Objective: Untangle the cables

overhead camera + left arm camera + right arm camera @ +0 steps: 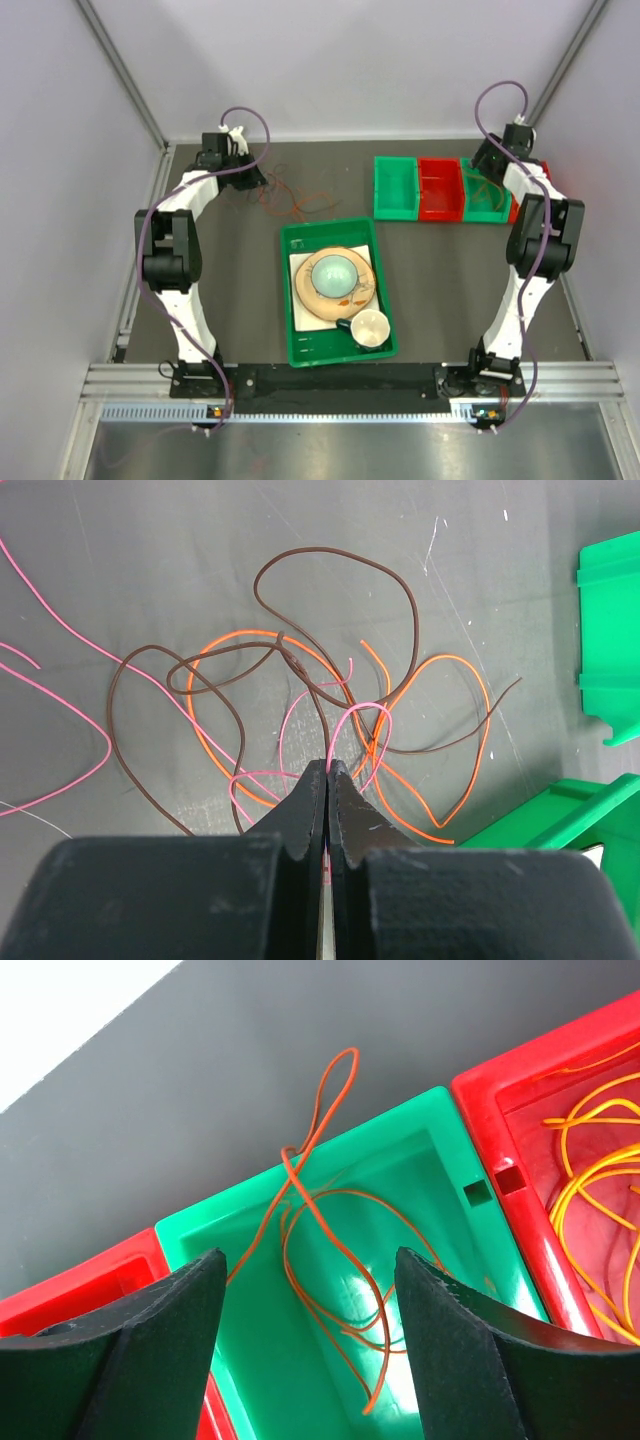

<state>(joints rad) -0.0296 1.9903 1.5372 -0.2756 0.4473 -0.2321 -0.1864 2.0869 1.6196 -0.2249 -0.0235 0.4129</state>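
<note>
Spreading under both arms, the dark table point(450, 280) carries a green tray point(292, 300) at its middle, holding a plate point(303, 285), bowl point(333, 272) and cup point(369, 328). Green and red bins point(398, 188) sit in a row far right. The left gripper point(327, 770), far left, is clenched on a pink cable point(365, 708) above a tangle point(290, 655) of brown, orange and pink cables on the table. The right gripper point(310, 1260) hangs released, jaws wide, over a green bin point(440, 1190) holding an orange cable point(320, 1225). Yellow cables point(562, 1160) lie in the red bin point(500, 1120) beside it.

Bright, even light, soft shadows (white glare in the green bin point(440, 1190))
</note>
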